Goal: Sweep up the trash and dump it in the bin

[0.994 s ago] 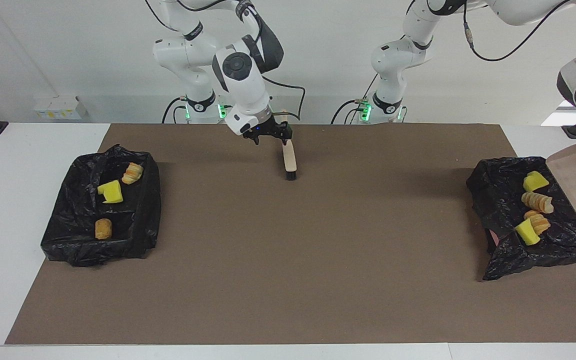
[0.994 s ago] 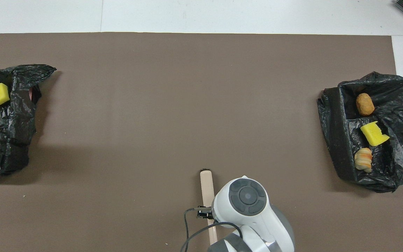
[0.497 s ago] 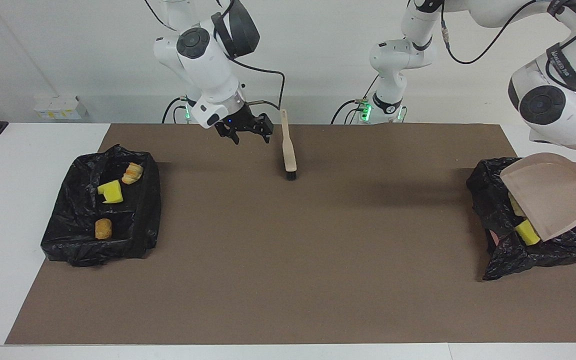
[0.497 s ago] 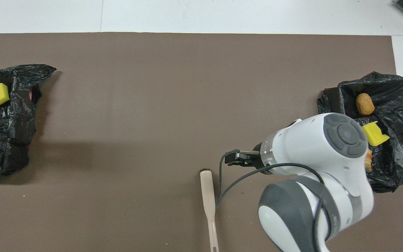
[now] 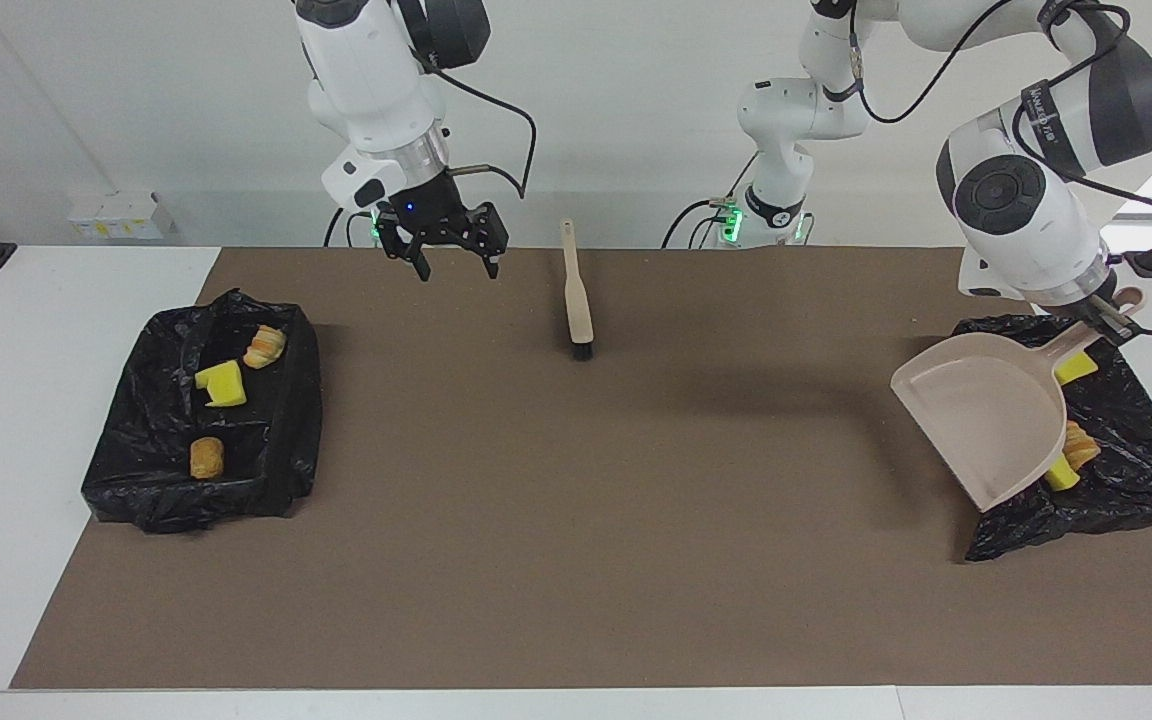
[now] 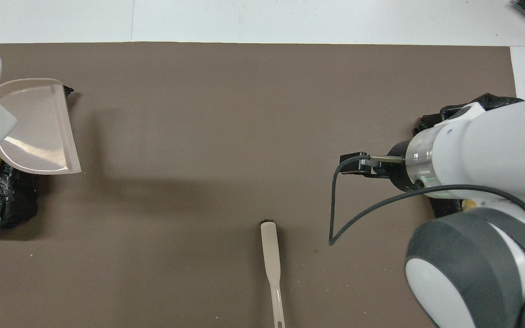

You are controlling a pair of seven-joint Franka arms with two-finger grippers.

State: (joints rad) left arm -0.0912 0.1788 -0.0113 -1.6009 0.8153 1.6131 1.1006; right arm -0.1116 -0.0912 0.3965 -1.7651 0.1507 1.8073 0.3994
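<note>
- Sitting in the black bin bag (image 5: 201,420) at the right arm's end are three bits of trash (image 5: 221,384).
- Right claw (image 5: 454,262) hangs wide open, holding nothing.
- Brush (image 5: 576,300) lies on the bench (image 5: 576,520).
- Left claw (image 5: 1108,318) grips the dustpan (image 5: 981,412) over the other bag (image 5: 1126,470) with more trash.

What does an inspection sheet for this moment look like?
Surface: brown mat on a white table.
Job's things: brush lying free on the mat; dustpan, empty, held tilted over the bin at the left arm's end; scraps in that bin and in the second bin.
Clutter: nothing seen.
Grippers: left gripper shut on the dustpan's handle; right gripper open, empty, raised over the mat.
Cables: black cable hangs from the right arm.
Surroundings: white wall, socket box.
</note>
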